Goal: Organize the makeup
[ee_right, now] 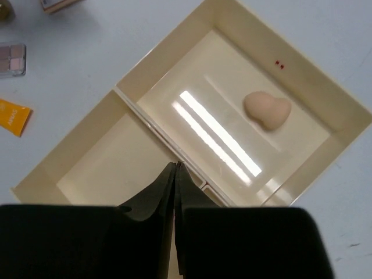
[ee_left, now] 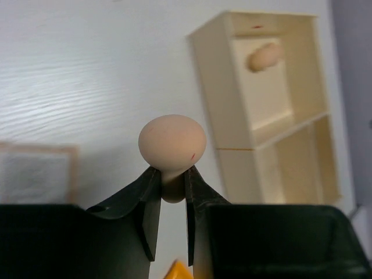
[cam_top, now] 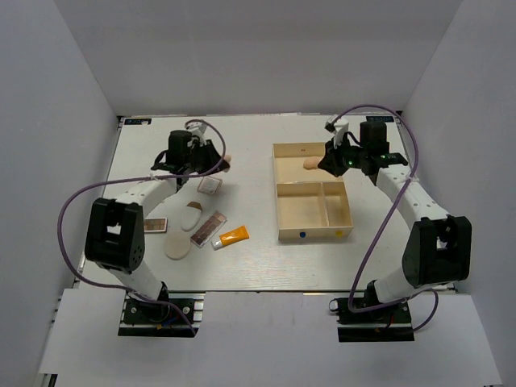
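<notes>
My left gripper [cam_top: 216,164] hangs above the table's back left, shut on a peach sponge [ee_left: 172,142] that bulges out past its fingertips. A second peach sponge [ee_right: 266,108] lies in the large compartment of the cream tray [cam_top: 280,193]. Over that tray my right gripper [ee_right: 176,165] is shut with nothing in it, its tips above the divider. On the table to the left lie a small square compact [cam_top: 209,185], a white egg-shaped piece [cam_top: 193,216], a long brown-pink palette [cam_top: 209,228], an orange white-capped tube [cam_top: 232,237] and a round cream puff [cam_top: 177,246].
A dark flat case [cam_top: 155,223] lies near the left arm's elbow. The tray's two small front compartments [cam_top: 324,211] hold nothing. White walls close in the table on three sides. Purple cables loop off both arms.
</notes>
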`<state>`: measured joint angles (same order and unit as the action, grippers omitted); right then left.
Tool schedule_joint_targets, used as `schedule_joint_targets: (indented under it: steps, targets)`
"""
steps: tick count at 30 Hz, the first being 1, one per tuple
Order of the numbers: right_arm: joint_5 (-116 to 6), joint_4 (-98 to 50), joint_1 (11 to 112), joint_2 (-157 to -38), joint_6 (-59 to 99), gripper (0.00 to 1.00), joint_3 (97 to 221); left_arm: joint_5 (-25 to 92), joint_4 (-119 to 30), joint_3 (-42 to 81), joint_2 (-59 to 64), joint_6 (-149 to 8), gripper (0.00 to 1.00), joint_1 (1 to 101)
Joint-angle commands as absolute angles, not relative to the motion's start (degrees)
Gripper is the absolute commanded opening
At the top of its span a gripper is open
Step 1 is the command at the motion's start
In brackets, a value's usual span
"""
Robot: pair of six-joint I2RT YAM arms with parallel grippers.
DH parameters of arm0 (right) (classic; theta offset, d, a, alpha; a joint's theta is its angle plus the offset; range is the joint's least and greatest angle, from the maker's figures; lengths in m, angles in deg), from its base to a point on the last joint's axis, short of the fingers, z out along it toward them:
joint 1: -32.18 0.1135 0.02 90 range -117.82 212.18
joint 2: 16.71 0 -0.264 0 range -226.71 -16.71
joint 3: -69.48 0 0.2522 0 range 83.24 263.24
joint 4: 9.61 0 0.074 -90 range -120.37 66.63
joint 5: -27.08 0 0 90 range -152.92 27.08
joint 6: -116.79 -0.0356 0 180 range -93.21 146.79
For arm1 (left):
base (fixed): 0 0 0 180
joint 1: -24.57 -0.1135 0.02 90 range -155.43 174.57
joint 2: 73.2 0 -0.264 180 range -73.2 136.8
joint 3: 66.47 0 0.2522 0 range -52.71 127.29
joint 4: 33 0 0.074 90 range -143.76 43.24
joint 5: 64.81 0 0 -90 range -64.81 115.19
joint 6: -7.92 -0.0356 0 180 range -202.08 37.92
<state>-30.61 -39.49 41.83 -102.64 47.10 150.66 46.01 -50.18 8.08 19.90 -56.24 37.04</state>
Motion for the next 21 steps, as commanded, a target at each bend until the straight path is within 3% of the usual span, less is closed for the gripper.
schedule_joint_targets:
  steps: [1,7,13,16,21]
  targets:
    - [-28.0,-38.4,40.9,-100.6,46.6,0.04,148.6,61.2,-36.6,13.2,24.8,-50.1,0.3,40.3]
    - [-29.3,-37.0,39.5,-99.0,44.4,0.02,147.2,66.7,-28.0,24.1,33.9,-43.9,0.31,47.4]
    - [-31.6,-35.6,37.4,-97.6,42.3,0.07,146.6,64.6,-32.7,35.6,43.8,-44.3,0.36,54.0]
    - [-31.8,-35.4,36.4,-97.0,41.8,0.12,146.2,60.8,-36.5,39.0,46.9,-45.3,0.5,55.6]
    - [-31.4,-34.4,35.3,-96.4,40.9,0.17,145.0,56.1,-42.4,42.3,49.1,-47.5,0.64,57.5]
